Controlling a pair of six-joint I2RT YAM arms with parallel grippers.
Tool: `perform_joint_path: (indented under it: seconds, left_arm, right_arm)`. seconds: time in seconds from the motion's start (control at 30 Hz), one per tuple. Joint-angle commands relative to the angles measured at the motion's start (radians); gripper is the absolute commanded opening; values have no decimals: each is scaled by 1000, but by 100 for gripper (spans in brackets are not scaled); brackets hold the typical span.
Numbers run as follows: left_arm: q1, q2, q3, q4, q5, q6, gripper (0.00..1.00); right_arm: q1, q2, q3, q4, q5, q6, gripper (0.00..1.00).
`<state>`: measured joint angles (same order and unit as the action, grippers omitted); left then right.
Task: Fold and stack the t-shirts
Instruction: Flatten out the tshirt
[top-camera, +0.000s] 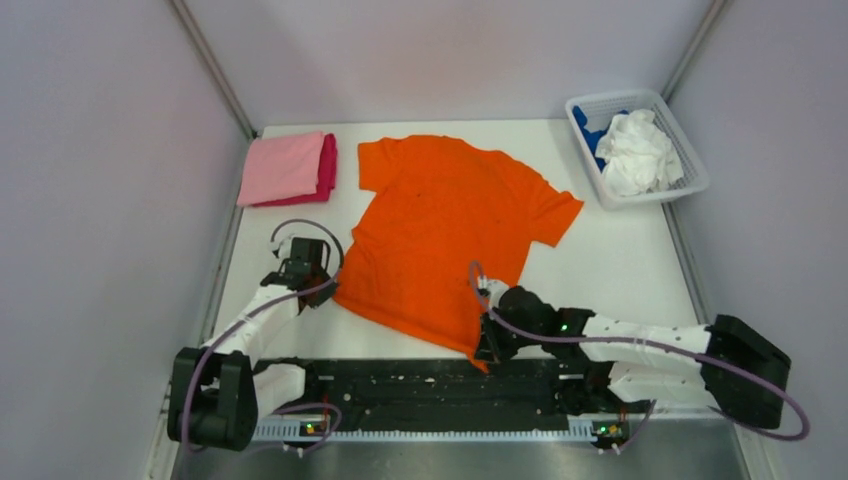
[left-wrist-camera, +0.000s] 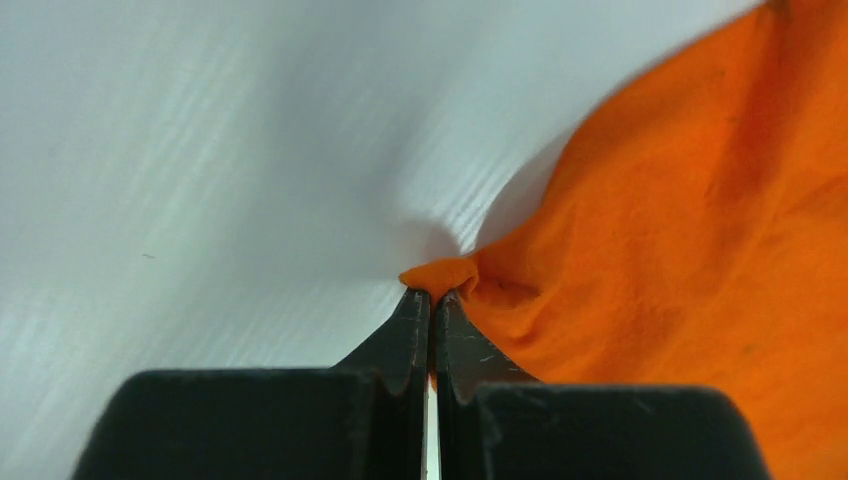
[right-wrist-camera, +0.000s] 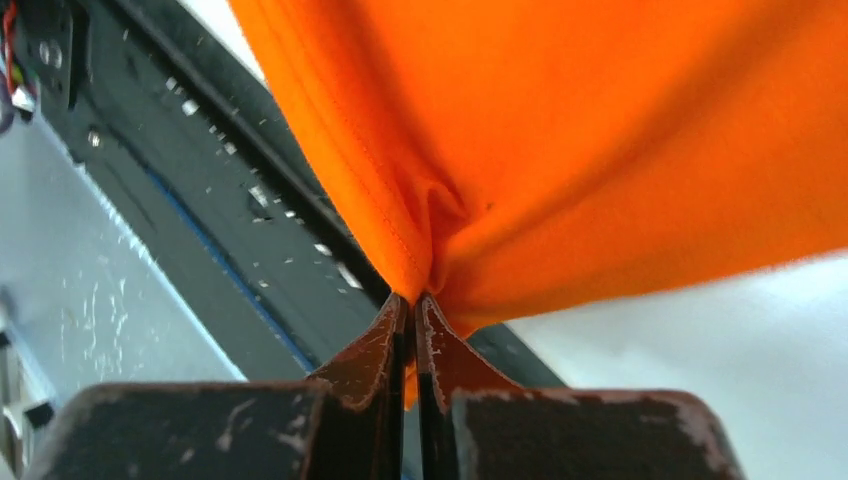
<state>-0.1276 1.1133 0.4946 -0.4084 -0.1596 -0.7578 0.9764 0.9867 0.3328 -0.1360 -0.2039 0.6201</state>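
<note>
The orange t-shirt (top-camera: 440, 230) lies spread flat in the middle of the table, collar far, hem near. My left gripper (top-camera: 318, 290) is shut on its near left hem corner (left-wrist-camera: 440, 275). My right gripper (top-camera: 487, 350) is shut on the near right hem corner (right-wrist-camera: 420, 270), over the table's front edge. A folded light pink t-shirt (top-camera: 282, 167) lies on a folded magenta one (top-camera: 327, 170) at the far left. A white t-shirt (top-camera: 636, 152) and a blue one (top-camera: 585, 125) lie crumpled in the basket.
The white mesh basket (top-camera: 690, 180) stands at the far right corner. The black rail with the arm bases (top-camera: 430, 395) runs along the near edge and shows in the right wrist view (right-wrist-camera: 200, 200). Walls close in the table on the left, right and back.
</note>
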Motion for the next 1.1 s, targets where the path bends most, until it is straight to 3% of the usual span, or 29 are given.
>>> perform_joint_path:
  seconds: [0.0,0.1,0.17,0.23,0.27,0.3,0.47,0.6,0.67,0.73,0.87,1.07]
  left_arm:
    - [6,-24,61,-63,-204,-83,0]
    - [16,-43,110,-142,-320,-125,1]
    - [20,-50,162,-228,-377,-156,35]
    - [22,-63,203,-304,-419,-183,54]
    - [22,-75,216,-333,-434,-193,81]
    - [22,-90,227,-356,-444,-197,97]
    - [22,-201,261,-378,-378,-153,99]
    - [20,-263,209,-172,3,-16,99]
    - [17,-243,155,-57,252,-28,99]
    - [-7,-197,98,44,355,-73,99]
    - [-66,-42,50,159,429,-98,99]
    - [-81,204,98,191,381,-83,99]
  right_arm:
    - [154,202,131,252,-41,50,5]
    - [227,371,238,349,-137,17,13]
    - [255,467,327,360,-220,-29,44]
    - [258,523,411,326,-277,-71,82]
    - [258,532,440,312,-306,-87,97]
    - [258,530,459,304,-314,-100,98]
    - [236,383,492,166,-166,-181,99]
    - [49,233,451,96,-69,-157,99]
    - [-71,198,427,99,12,-133,99]
    - [-216,208,423,122,63,-108,99]
    - [-442,400,507,192,36,-133,99]
    - [-592,803,777,141,16,-205,99]
